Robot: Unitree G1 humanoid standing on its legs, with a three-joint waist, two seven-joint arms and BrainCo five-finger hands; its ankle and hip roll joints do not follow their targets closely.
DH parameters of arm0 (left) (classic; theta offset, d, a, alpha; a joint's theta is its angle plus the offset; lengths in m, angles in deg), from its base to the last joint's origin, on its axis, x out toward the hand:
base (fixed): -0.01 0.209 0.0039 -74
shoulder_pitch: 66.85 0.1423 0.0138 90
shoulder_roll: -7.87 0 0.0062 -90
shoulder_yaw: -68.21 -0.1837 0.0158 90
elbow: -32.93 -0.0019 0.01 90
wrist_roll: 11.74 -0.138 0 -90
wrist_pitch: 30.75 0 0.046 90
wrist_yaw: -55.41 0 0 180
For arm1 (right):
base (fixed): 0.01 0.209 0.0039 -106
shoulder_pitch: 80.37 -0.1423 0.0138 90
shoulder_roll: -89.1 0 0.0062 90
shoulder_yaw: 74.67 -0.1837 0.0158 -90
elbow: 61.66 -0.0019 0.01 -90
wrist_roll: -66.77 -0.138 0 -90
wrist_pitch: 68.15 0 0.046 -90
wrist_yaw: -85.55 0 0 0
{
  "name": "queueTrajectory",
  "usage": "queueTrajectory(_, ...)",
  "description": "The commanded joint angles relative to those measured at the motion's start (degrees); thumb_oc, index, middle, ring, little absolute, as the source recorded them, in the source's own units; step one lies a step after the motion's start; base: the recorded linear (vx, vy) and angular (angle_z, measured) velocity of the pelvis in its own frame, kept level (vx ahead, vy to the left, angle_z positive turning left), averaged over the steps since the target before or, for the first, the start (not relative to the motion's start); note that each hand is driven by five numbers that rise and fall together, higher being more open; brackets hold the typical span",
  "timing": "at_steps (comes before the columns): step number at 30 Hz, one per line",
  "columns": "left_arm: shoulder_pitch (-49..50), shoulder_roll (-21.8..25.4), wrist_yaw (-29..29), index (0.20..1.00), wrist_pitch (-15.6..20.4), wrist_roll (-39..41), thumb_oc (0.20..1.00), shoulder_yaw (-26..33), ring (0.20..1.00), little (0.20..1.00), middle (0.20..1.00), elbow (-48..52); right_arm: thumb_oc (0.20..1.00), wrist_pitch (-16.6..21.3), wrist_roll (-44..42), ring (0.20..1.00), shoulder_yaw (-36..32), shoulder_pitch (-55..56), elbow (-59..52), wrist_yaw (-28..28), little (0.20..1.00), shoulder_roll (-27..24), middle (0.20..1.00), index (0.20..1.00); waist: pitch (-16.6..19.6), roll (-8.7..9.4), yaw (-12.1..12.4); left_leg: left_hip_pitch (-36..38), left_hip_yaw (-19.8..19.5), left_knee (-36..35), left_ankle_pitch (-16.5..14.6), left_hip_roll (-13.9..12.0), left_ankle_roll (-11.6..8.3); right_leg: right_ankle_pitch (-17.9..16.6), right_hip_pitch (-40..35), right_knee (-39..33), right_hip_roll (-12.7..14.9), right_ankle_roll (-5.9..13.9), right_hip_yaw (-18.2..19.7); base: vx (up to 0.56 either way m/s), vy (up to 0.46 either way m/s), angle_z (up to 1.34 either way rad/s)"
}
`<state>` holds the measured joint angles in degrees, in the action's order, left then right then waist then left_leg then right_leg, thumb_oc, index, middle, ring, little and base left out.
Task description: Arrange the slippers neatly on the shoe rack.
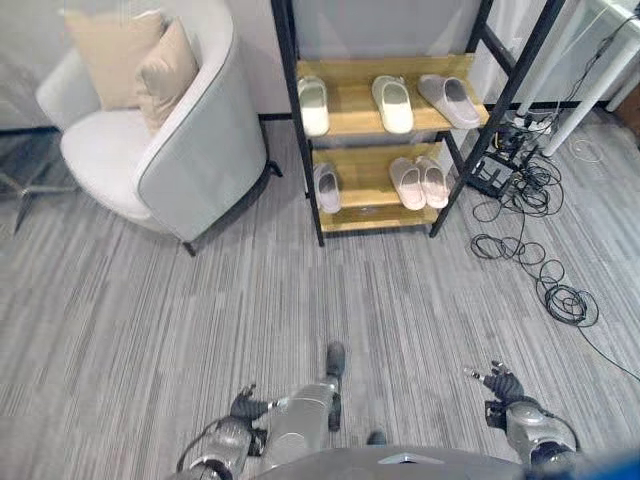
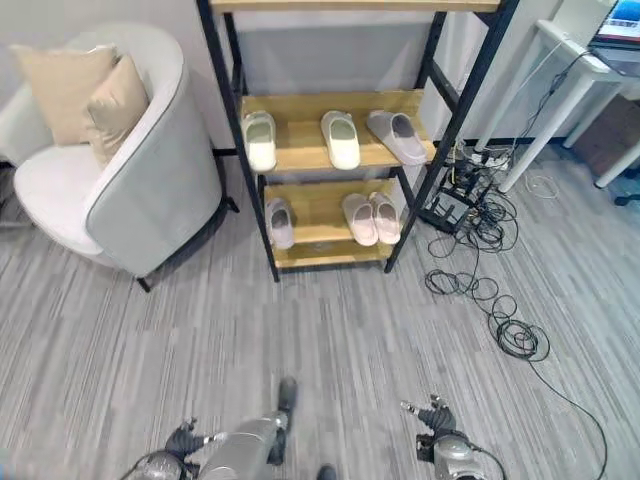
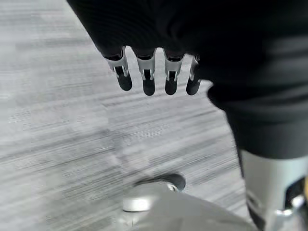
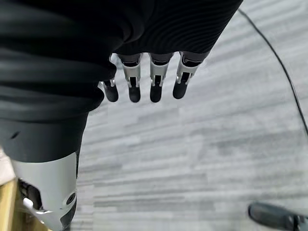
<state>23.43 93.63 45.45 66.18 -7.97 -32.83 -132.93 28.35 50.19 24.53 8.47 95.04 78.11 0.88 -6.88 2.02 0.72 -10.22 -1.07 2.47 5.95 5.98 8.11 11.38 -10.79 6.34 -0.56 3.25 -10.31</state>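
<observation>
A black-framed shoe rack with wooden shelves stands at the top centre of the head views, and six slippers already sit on it. On the higher of the two shelves in view there is a pale cream slipper at the left end, a second cream slipper near the middle, and a grey slipper lying at a slant at the right end, close beside the middle one. On the shelf below, a single greyish-pink slipper rests at the left, and a pair of pink slippers lies side by side toward the right, the two just touching or nearly so.

Both hands hang low at the bottom of the frame, well away from the rack and over the grey striped carpet. The left hand shows at the lower left, and in its wrist view its fingers point straight out in a loose row, holding nothing. The right hand shows at the lower right; its fingers are likewise straight and relaxed, with only carpet past them.

In the upper left stands a light grey armchair with two beige cushions propped in it. To the right of the rack a tangle of black cables trails across the floor, beside the white legs of a table
</observation>
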Motion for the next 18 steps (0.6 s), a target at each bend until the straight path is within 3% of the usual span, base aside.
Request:
queueTrajectory(1,-2.26,0.12,-0.68,1.0,-0.46,-2.72,1.0,-0.36,1.0,1.0,1.0,-0.87,1.0,1.04,1.72,1.0,-0.83,-0.2,-3.18,-0.22,1.0,-0.73,1.0,1.0,1.45,1.62,0.11,5.91,-1.44,1.52,-9.34,-2.84,-6.52,-7.33,9.7,4.06,5.02,3.44,1.83,0.31,0.339,0.22)
queueTrajectory(2,-2.78,0.82,-1.79,1.0,-0.64,-2.54,1.0,0.04,1.0,1.0,1.0,-0.48,1.0,0.6,2.7,1.0,-0.29,-0.59,-3.36,-0.5,1.0,0.12,1.0,1.0,0.5,0.69,-0.41,6.82,-1.53,2.39,-10.39,-2.55,-4.93,-12.81,13.51,14.04,7.62,5.56,1.68,0.26,0.321,0.23)
queueTrajectory(4,-3.41,1.29,-2.04,1.0,-0.54,-2.89,1.0,-0.43,1.0,1.0,1.0,-0.03,1.0,0.44,2.58,1.0,-0.45,0.03,-3.39,-0.42,1.0,0.76,1.0,1.0,-0.39,-0.97,-1.49,7.9,-3.32,3.05,-11.08,-2.93,-4.18,-14.1,17.14,21.31,8.21,5.13,3.77,0.16,0.128,0.25)
queueTrajectory(5,-3.47,1.3,-2.11,1.0,-0.46,-3.38,1.0,-0.64,1.0,1.0,1.0,-0.06,1.0,0.44,2.64,1.0,-0.49,0.23,-3.16,-0.55,1.0,1.03,1.0,1.0,-0.47,-1.07,-1.72,8.58,-3.76,3.04,-11.51,-2.87,-4.18,-13.94,17.16,20.47,8.84,4.87,4.16,0.17,-0.069,0.74)
queueTrajectory(6,-3.88,1.5,-2.22,1.0,-0.35,-4.0,1.0,-0.75,1.0,1.0,1.0,-0.23,1.0,0.25,2.94,1.0,-0.54,0.24,-2.85,-0.84,1.0,1.25,1.0,1.0,-0.61,-1.53,-1.93,9.25,-4.5,2.97,-12.45,-3.67,-4.71,-13.45,17.52,16.23,11.34,4.68,4.49,0.24,-0.285,0.81)
queueTrajectory(7,-3.92,1.32,-2.67,1.0,0.07,-4.69,1.0,-1.14,1.0,1.0,1.0,-0.5,1.0,0.06,2.95,1.0,-1.23,0.25,-2.42,-1.15,1.0,1.2,1.0,1.0,-0.74,-1.43,-2.68,10.54,-6.19,2.56,-13.78,-4.21,-5.92,-14.59,18.3,4.74,13.72,5.36,6.28,0.26,-0.36,1.11)
queueTrajectory(8,-4.16,1.25,-2.42,1.0,0.06,-5.61,1.0,-1.96,1.0,1.0,1.0,-0.86,1.0,-0.15,2.87,1.0,-1.6,0.56,-1.58,-1.16,1.0,1.1,1.0,1.0,-0.34,-0.54,-3.36,10.88,-7.22,2.37,-14.16,-3.44,-6.36,-15.1,17.36,0.14,13.11,6.51,9.32,0.23,-0.338,0.28)
queueTrajectory(9,-3.86,1.15,-2.66,1.0,0.06,-6.05,1.0,-1.9,1.0,1.0,1.0,-1.03,1.0,-0.4,3.01,1.0,-1.76,0.85,-0.93,-1.31,1.0,0.86,1.0,1.0,-0.04,-0.06,-3.32,11.28,-7.29,2.06,-14.36,-3.41,-6.65,-16.11,16.67,-0.72,12.56,7.24,10.03,0.16,-0.294,0.44)
queueTrajectory(11,-3.24,0.72,-2.76,1.0,0.11,-5.74,1.0,-1.71,1.0,1.0,1.0,-1.41,1.0,-0.13,3.18,1.0,-1.62,1.13,-0.25,-1.46,1.0,0.34,1.0,1.0,1.4,0.57,-2.72,11.88,-8.3,0.53,-13.52,-4.93,-7.82,-14.78,14.34,-3.64,10.95,6.84,9.31,0.14,-0.314,0.57)
queueTrajectory(18,-3.3,-1.16,-3.8,1.0,0.09,-6.21,1.0,-3.12,1.0,1.0,1.0,-1.13,1.0,2.82,2.76,1.0,-0.42,-0.71,-7.56,-3.07,1.0,-1.71,1.0,1.0,3.11,-0.2,-2.0,14.06,-11.48,-7.33,-8.53,-9.21,-10.35,-11.48,9.04,-9.53,6.94,4.56,5.04,0.06,-0.177,0.11)
